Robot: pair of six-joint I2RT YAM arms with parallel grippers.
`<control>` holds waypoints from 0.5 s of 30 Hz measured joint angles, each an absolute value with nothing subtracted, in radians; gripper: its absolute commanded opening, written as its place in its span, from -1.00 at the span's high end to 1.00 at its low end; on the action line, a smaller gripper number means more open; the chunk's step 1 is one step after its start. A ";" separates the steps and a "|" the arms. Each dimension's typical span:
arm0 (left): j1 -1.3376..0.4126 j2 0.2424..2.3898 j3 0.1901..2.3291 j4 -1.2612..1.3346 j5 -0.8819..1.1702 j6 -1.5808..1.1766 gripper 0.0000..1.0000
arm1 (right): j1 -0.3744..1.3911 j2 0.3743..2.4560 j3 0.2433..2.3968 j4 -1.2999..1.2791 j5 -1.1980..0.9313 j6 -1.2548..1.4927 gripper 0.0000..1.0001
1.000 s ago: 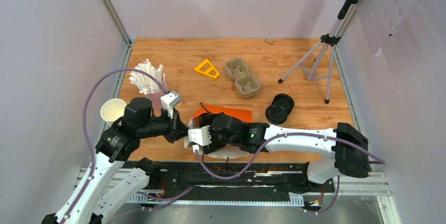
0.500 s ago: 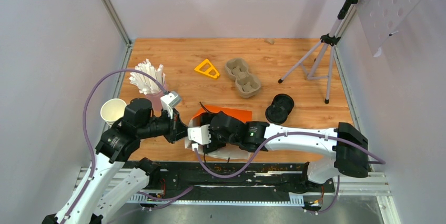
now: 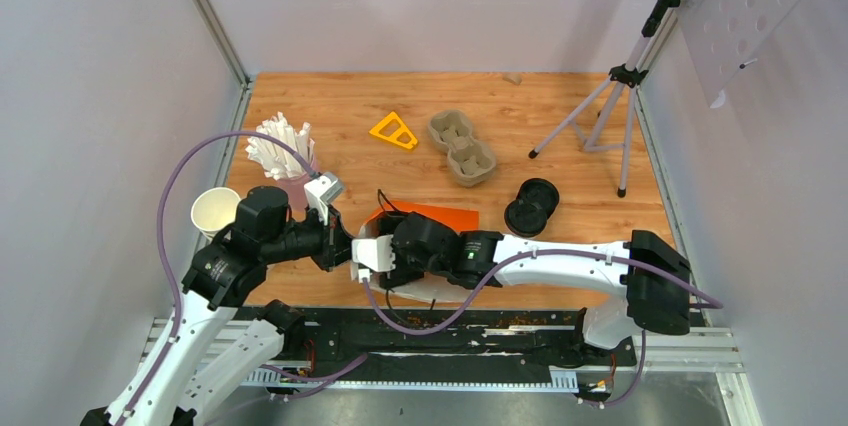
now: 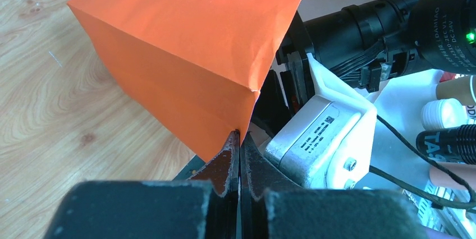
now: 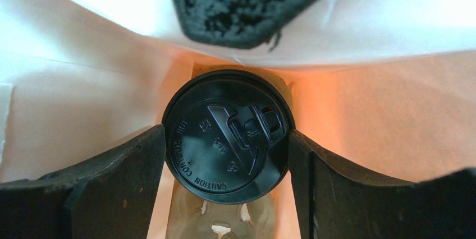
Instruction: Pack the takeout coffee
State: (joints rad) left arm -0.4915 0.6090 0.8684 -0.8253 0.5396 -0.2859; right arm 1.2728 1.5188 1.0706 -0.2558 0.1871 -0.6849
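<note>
An orange paper bag (image 3: 440, 214) stands on the wooden table with its mouth facing up. My left gripper (image 4: 240, 138) is shut on the bag's (image 4: 185, 42) rim corner and holds the mouth open. My right gripper (image 5: 227, 143) reaches inside the bag, and its fingers (image 5: 112, 183) press both sides of a coffee cup's black lid (image 5: 227, 138). The cup sits over a pulp carrier (image 5: 224, 216) inside the bag. In the top view the right wrist (image 3: 378, 258) hides the cup. No other lidded cups are in view.
A second pulp carrier (image 3: 462, 146) lies at the back centre. Black lids (image 3: 531, 206) are stacked to the right of the bag. A yellow triangle (image 3: 394, 131), a cup of white straws (image 3: 282, 151), a lidless paper cup (image 3: 214, 211) and a tripod (image 3: 610, 96) also stand on the table.
My right arm has shifted slightly left, further into the bag's mouth. My left gripper has kept its hold on the bag rim.
</note>
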 measured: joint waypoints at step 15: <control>-0.491 0.609 0.864 -0.825 0.542 -0.286 0.99 | 1.266 1.518 1.068 -0.237 0.202 -0.645 -0.42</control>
State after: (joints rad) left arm -0.4908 0.6090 0.8642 -0.8249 0.5415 -0.2863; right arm 1.2655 1.5181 1.0676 -0.2375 0.2016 -0.6445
